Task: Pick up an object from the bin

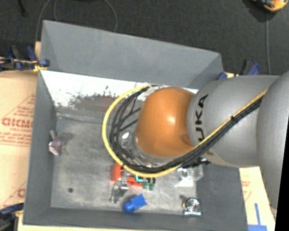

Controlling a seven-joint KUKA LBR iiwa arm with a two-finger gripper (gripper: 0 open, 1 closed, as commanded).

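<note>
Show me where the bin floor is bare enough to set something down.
Bare floor lies between the small purple thing by the view's left wall and the arm. It is crowded below the arm: red piece, blue block, silver knob, toward the near wall.

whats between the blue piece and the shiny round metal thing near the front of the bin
Nothing. In the camera view, the stretch of bin floor between the blue piece and the shiny round metal thing is bare.

1 camera looks down on the bin (131, 58), tilted slightly, arm (238, 124) entering right
</note>
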